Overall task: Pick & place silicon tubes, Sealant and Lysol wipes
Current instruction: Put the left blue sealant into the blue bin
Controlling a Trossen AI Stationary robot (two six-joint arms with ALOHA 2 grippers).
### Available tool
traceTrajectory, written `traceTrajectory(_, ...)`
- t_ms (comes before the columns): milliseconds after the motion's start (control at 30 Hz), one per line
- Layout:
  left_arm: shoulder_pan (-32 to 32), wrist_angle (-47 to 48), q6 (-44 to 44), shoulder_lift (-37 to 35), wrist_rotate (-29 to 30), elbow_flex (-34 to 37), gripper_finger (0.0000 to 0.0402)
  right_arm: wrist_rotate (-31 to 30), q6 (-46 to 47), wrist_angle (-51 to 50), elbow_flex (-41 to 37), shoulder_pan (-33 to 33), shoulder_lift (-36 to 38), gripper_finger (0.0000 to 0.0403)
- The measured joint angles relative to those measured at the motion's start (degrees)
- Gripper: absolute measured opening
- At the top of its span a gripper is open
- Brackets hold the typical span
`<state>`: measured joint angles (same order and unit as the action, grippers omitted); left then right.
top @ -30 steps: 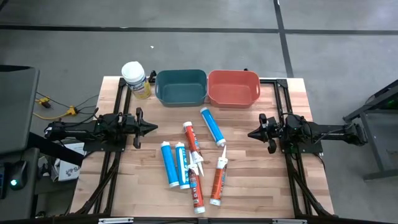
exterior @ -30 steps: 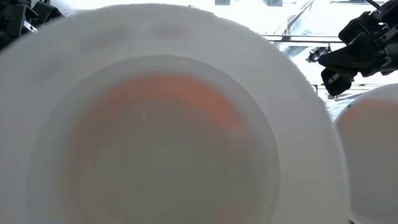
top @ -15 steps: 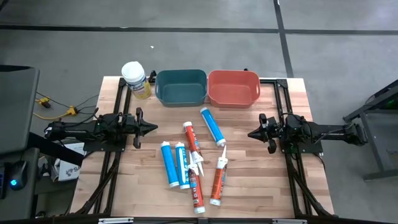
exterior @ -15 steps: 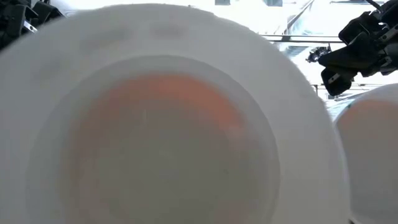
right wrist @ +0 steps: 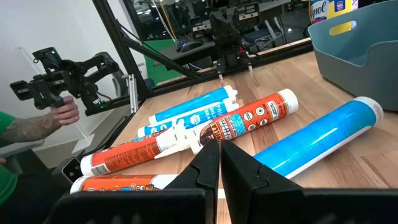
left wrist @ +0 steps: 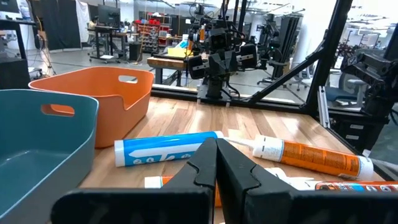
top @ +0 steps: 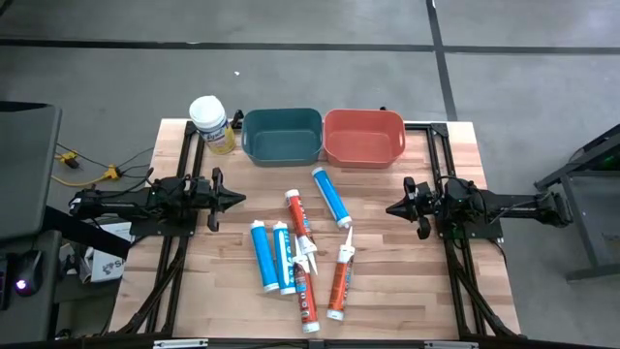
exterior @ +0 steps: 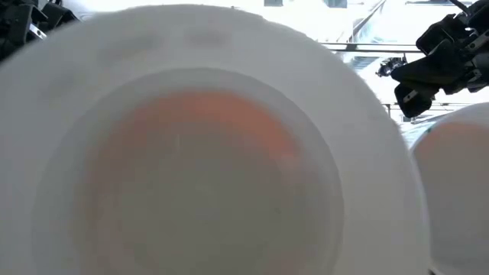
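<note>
Several slim nozzle-tipped tubes lie on the wooden table: blue ones [top: 331, 197] [top: 262, 255] [top: 284, 257] and orange ones [top: 296, 218] [top: 340, 277] [top: 306, 294]. The Lysol wipes canister [top: 210, 123], with white lid and pale yellow body, stands upright at the far left. My left gripper [top: 240, 199] is shut and empty at the table's left. My right gripper [top: 390, 207] is shut and empty at the right. Both hover clear of the tubes.
A teal bin [top: 282, 135] and an orange bin [top: 363, 137] stand side by side at the far edge. A white round object [exterior: 206, 145] fills the low view. A person's hand [right wrist: 59, 112] holds a device beyond the table in the right wrist view.
</note>
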<state>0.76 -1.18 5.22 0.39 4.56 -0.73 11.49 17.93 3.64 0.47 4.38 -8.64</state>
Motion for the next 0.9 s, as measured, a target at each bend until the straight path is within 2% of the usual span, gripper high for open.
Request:
traceTrajectory(267,0.0,-0.5,-0.2,0.0,1.2,0.0,0.0000,0.0,0.0,0.0,0.0,0.0,0.0,0.0012)
traceTrajectory(400,0.0,-0.5,2.3,0.0,1.7,0.0,0.0000,0.0,0.0,0.0,0.0,0.0,0.0,0.0012)
traceTrajectory(633,0.0,-0.7,15.9,0.0,5.6,-0.4,0.0000,0.0,0.0,0.0,0.0,0.0,0.0,0.0012)
traceTrajectory(900,0.0,1.6,29.2,2.5,12.4,-5.3,0.0000,0.0,0.0,0.0,0.0,0.0,0.0,0.0012)
